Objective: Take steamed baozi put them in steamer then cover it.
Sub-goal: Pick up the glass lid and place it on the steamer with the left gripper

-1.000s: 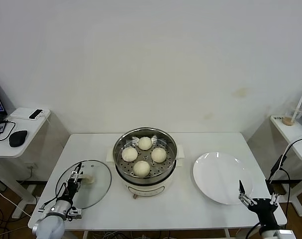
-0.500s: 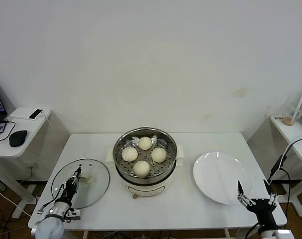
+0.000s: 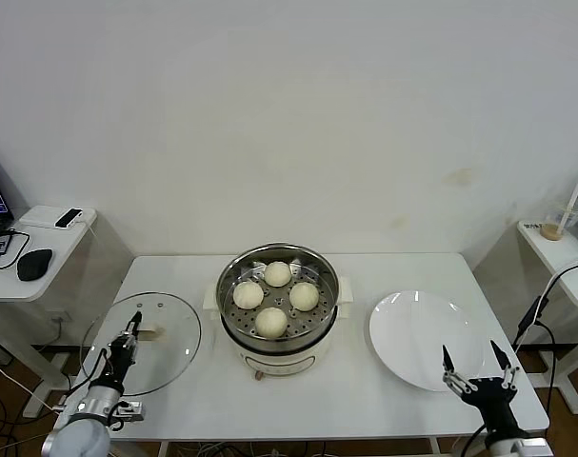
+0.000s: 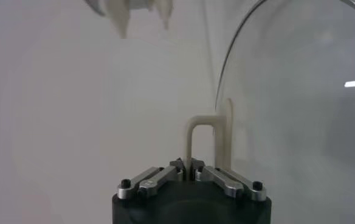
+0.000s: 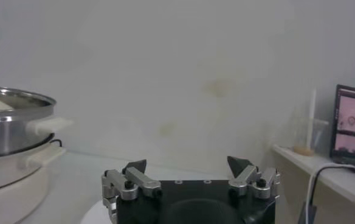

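The steamer (image 3: 279,309) stands at the table's middle, uncovered, with several baozi (image 3: 270,322) on its perforated tray. The cover (image 3: 142,343), a clear glass lid, hangs tilted just above the table's left part. My left gripper (image 3: 132,330) is shut on its cream handle (image 3: 152,333). In the left wrist view the left gripper (image 4: 186,163) pinches one leg of the handle (image 4: 203,141), with the glass lid (image 4: 299,109) beyond. My right gripper (image 3: 472,360) hovers open at the front right, holding nothing. In the right wrist view the right gripper (image 5: 188,164) shows the steamer (image 5: 10,131) at the left edge.
A white plate (image 3: 422,338) lies right of the steamer, just behind the right gripper. A side table (image 3: 36,248) with a mouse and phone stands at the left. Another side table (image 3: 555,248), with a cup and cables, stands at the right.
My left gripper closed on the lid's handle and drew the lid left, raising and tilting it. The right gripper shifted slightly left, still open.
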You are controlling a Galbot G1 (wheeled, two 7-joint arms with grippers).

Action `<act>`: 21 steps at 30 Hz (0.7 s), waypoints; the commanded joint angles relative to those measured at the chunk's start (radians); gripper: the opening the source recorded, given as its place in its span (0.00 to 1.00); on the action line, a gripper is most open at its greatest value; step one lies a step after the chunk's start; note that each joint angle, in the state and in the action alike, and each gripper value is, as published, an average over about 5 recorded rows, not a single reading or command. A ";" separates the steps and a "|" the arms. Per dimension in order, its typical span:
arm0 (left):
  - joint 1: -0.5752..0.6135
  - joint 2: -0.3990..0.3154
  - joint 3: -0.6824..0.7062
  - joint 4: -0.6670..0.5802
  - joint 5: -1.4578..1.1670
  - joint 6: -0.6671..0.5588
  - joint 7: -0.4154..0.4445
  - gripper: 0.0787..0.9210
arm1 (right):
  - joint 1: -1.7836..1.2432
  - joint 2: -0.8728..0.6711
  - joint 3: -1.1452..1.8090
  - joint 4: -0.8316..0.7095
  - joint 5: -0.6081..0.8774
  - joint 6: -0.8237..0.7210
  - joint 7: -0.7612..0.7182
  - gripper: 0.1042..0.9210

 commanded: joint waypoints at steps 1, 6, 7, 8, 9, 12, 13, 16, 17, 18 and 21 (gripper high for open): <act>0.110 0.044 -0.087 -0.259 -0.064 0.093 0.115 0.07 | -0.005 -0.007 -0.024 0.004 -0.011 0.005 -0.004 0.88; 0.105 0.099 -0.101 -0.317 -0.130 0.135 0.189 0.07 | -0.007 -0.016 -0.034 0.007 -0.020 0.007 -0.009 0.88; 0.102 0.109 -0.098 -0.330 -0.147 0.146 0.203 0.07 | -0.007 -0.017 -0.034 0.008 -0.021 0.007 -0.010 0.88; 0.099 0.119 -0.093 -0.346 -0.162 0.158 0.216 0.07 | -0.006 -0.018 -0.035 0.008 -0.022 0.006 -0.010 0.88; 0.095 0.129 -0.085 -0.363 -0.176 0.170 0.230 0.07 | -0.006 -0.018 -0.036 0.008 -0.023 0.005 -0.009 0.88; 0.075 0.160 -0.045 -0.414 -0.211 0.207 0.265 0.07 | -0.009 -0.017 -0.040 0.013 -0.032 -0.004 -0.003 0.88; 0.065 0.171 -0.029 -0.428 -0.220 0.219 0.275 0.07 | -0.012 -0.017 -0.042 0.017 -0.037 -0.007 -0.001 0.88; 0.029 0.209 0.032 -0.465 -0.255 0.267 0.304 0.07 | -0.023 -0.013 -0.047 0.029 -0.055 -0.013 0.000 0.88; 0.014 0.220 0.055 -0.473 -0.268 0.285 0.312 0.07 | -0.025 -0.012 -0.048 0.030 -0.063 -0.012 0.000 0.88; -0.006 0.233 0.084 -0.481 -0.281 0.306 0.320 0.07 | -0.026 -0.011 -0.050 0.030 -0.071 -0.012 0.000 0.88; -0.072 0.256 0.179 -0.492 -0.306 0.364 0.343 0.07 | -0.022 -0.006 -0.057 0.023 -0.089 -0.015 0.001 0.88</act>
